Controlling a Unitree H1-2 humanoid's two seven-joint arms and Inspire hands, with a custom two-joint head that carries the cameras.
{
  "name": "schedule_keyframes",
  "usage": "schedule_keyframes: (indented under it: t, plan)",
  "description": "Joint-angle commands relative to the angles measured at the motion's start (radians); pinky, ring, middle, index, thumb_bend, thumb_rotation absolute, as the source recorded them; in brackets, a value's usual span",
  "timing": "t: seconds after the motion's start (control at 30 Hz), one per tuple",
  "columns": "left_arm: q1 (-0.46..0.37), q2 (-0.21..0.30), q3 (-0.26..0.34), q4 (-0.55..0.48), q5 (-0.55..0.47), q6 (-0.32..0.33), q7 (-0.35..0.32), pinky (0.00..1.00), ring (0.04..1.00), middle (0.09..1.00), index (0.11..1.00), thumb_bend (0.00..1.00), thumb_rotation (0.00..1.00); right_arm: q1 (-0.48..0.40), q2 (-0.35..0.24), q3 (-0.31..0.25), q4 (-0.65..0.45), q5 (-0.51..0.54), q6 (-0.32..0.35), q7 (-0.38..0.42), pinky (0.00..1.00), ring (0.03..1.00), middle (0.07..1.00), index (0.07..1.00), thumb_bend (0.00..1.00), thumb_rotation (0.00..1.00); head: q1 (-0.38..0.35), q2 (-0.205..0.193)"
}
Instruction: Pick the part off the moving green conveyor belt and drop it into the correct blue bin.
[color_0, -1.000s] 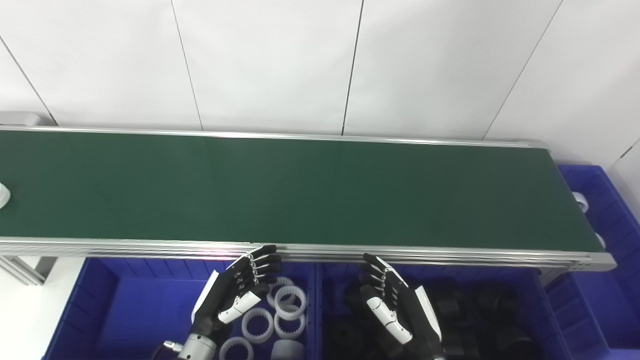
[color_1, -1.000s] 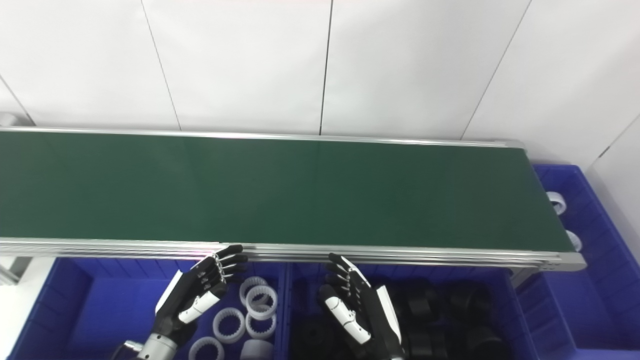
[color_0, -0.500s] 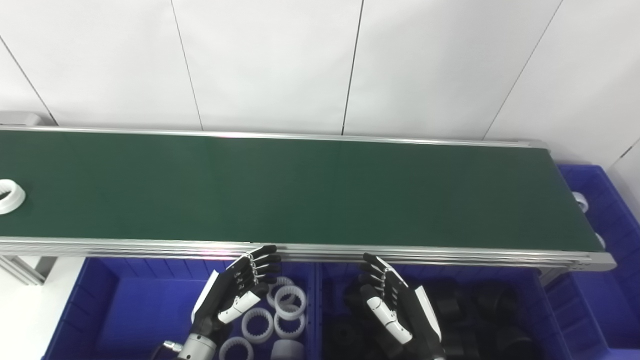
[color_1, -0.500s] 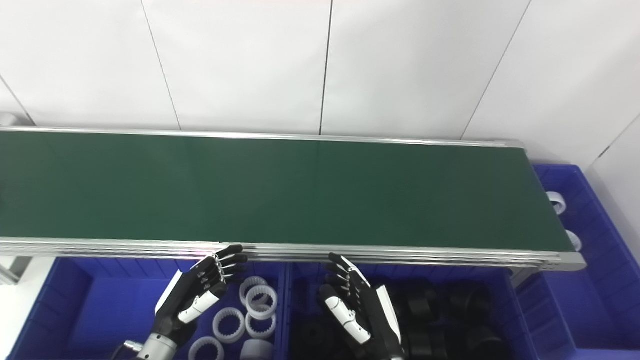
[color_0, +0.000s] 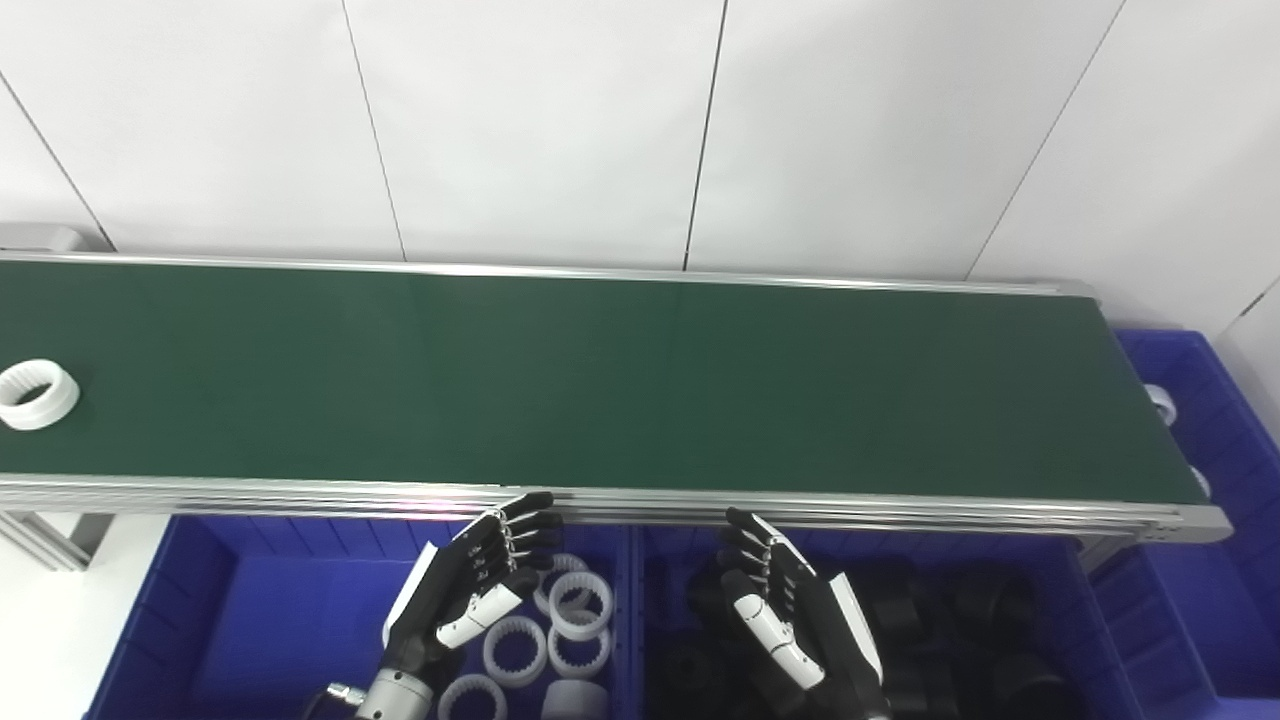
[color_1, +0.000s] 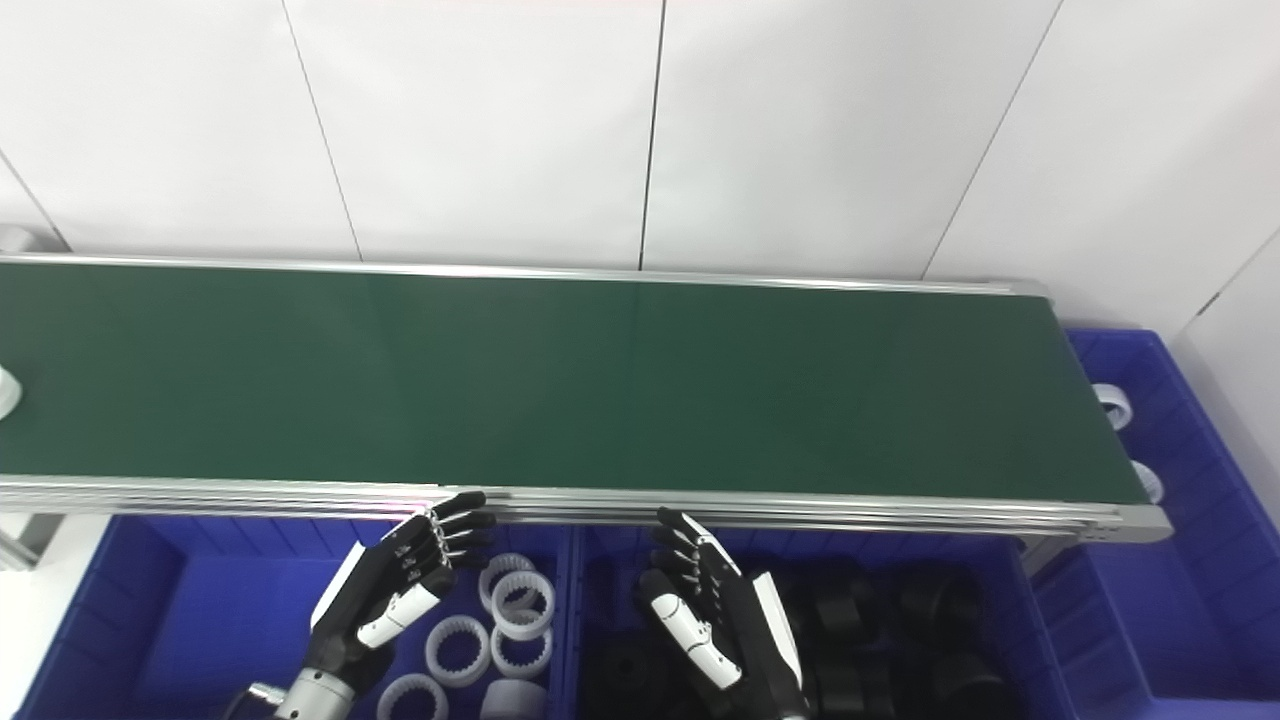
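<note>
White ring (color_0: 37, 394) flat on the green belt (color_0: 600, 385) at its far left end, well left of both waiting hands, nearer the left hand (color_0: 470, 583) than the right hand (color_0: 790, 615), both fingers spread, holding nothing.

A white toothed ring (color_0: 37, 394), the part, lies flat on the green conveyor belt (color_0: 600, 385) at its far left end, hole upward, nearer the belt's front rail than its back rail. Below the belt's front rail sit two blue bins side by side: the left bin (color_0: 230, 610) holds more white toothed rings (color_0: 580, 605), loosely piled at its right end, and the right bin (color_0: 1095, 610) holds black parts (color_0: 960, 620). A third blue bin (color_0: 1225, 400) stands off the belt's right end.
</note>
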Motion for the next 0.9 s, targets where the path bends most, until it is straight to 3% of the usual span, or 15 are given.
schedule_keyframes:
  t: [0.0,0.07,0.13,0.17,0.23,0.3,0.43,0.87]
  plan:
    - [-0.008,-0.015,-0.004,-0.004,-0.010,-0.041,-0.004,0.66,0.723,0.765,0.787,0.93,0.55,-0.001,-0.007,-0.005,-0.023,0.026,-0.041,0.009,0.74,0.814,0.845,0.884,0.50,0.73,0.002,-0.001]
    - [-0.008,-0.030,-0.009,0.015,-0.003,-0.056,0.001,0.66,0.718,0.762,0.783,0.93,0.54,0.005,-0.018,-0.011,-0.024,0.043,-0.049,0.015,0.75,0.817,0.846,0.885,0.49,0.72,0.088,-0.042]
    - [-0.010,-0.036,-0.011,0.024,0.002,-0.065,0.004,0.66,0.717,0.762,0.781,0.93,0.53,0.006,-0.022,-0.014,-0.024,0.053,-0.053,0.018,0.75,0.819,0.849,0.888,0.47,0.70,0.088,-0.042]
    - [-0.011,-0.042,-0.012,0.031,0.010,-0.071,0.007,0.66,0.716,0.761,0.779,0.93,0.53,0.007,-0.024,-0.016,-0.027,0.058,-0.055,0.021,0.75,0.818,0.849,0.890,0.45,0.69,0.145,-0.079]
    - [-0.015,-0.052,-0.014,0.043,0.023,-0.079,0.010,0.65,0.713,0.759,0.776,0.93,0.53,0.007,-0.027,-0.018,-0.033,0.066,-0.055,0.025,0.74,0.815,0.848,0.892,0.41,0.67,0.165,-0.098]
    - [-0.018,-0.060,-0.014,0.052,0.036,-0.083,0.014,0.63,0.693,0.746,0.772,0.92,0.52,0.006,-0.030,-0.017,-0.041,0.065,-0.052,0.027,0.74,0.810,0.852,0.898,0.34,0.63,0.171,-0.108]
    - [-0.025,-0.066,-0.008,0.068,0.047,-0.083,0.017,0.63,0.688,0.740,0.770,0.92,0.52,0.002,-0.032,-0.014,-0.043,0.057,-0.053,0.027,0.73,0.805,0.854,0.899,0.30,0.62,0.169,-0.122]
    - [-0.036,-0.068,-0.006,0.092,0.074,-0.084,0.030,0.62,0.680,0.743,0.771,0.89,0.51,0.000,-0.025,-0.015,-0.041,0.072,-0.055,0.031,0.76,0.823,0.856,0.904,0.25,0.45,0.172,-0.145]
